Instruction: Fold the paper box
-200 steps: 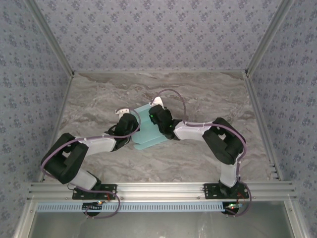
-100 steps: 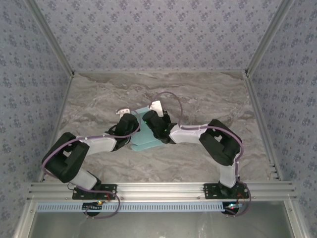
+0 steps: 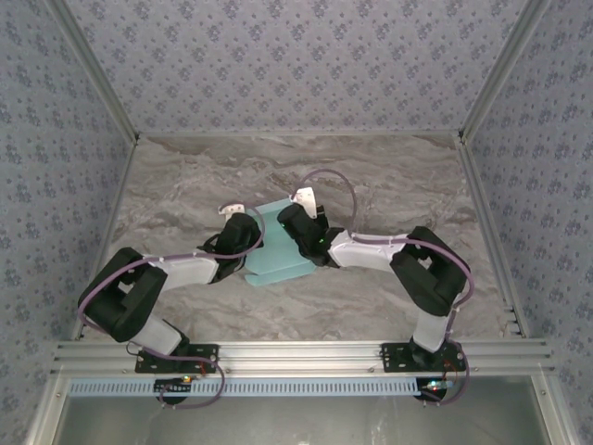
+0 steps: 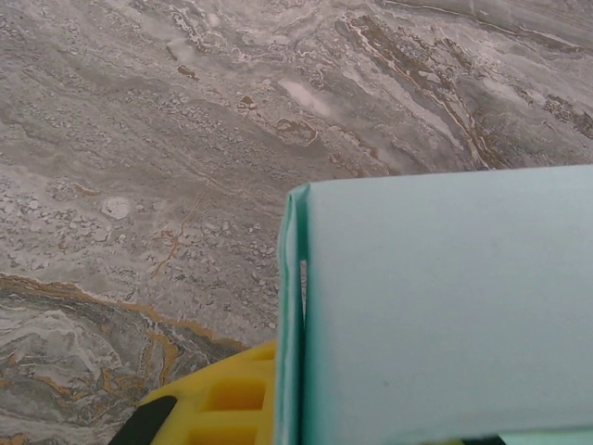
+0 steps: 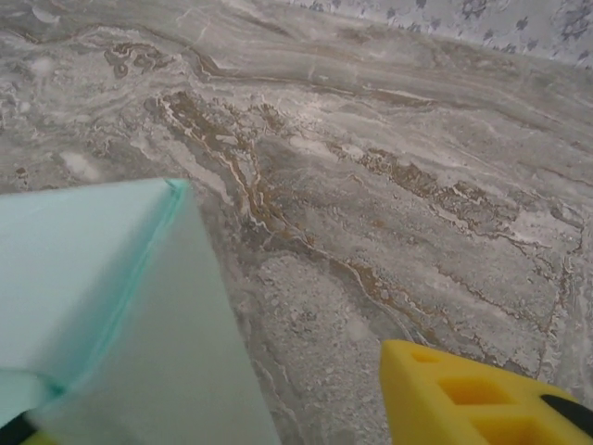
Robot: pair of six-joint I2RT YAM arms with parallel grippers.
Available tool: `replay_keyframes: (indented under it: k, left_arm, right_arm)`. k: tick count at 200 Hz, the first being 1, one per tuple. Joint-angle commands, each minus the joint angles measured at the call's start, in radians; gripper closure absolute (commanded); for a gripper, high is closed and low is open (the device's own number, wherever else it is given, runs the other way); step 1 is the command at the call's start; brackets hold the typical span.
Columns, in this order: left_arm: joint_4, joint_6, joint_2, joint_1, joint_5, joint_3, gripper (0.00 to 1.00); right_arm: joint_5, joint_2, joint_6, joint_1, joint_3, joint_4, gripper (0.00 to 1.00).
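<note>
Two grippers meet at the box [image 3: 278, 264], mid-table. On the left gripper [image 3: 243, 230], one yellow finger [image 4: 218, 400] lies against the card's edge and its partner is mostly hidden, but it pinches the card. The right gripper [image 3: 298, 228] looks spread, with a finger [image 5: 463, 394] clear of the panel. I'd keep the left steady while the right presses along the crease. Since half a second ago the right arm has swung rightward, baring more card.
</note>
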Motion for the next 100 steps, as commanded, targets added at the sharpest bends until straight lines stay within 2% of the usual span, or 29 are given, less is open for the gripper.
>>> replay_keyframes:
  k: [1, 44, 62, 76, 100]
  left_arm:
    - [-0.005, -0.024, 0.001, 0.004, -0.027, 0.012, 1.00]
    - [-0.009, -0.023, 0.001, 0.004, -0.028, 0.014, 1.00]
    - [-0.007, -0.025, 0.002, 0.004, -0.028, 0.013, 1.00]
    - [-0.007, -0.025, 0.002, 0.005, -0.026, 0.013, 1.00]
    - [-0.006, -0.025, 0.005, 0.005, -0.022, 0.017, 1.00]
  right_arm:
    - [-0.139, -0.090, -0.018, -0.025, -0.050, -0.012, 0.44]
    - [-0.455, -0.245, -0.172, -0.049, -0.140, 0.054, 0.31]
    - [-0.539, -0.301, -0.241, -0.076, -0.156, 0.030, 0.29]
    - [-0.552, -0.336, -0.254, -0.108, -0.171, 0.014, 0.29]
    - [-0.650, -0.355, -0.285, -0.160, -0.198, 0.037, 0.29]
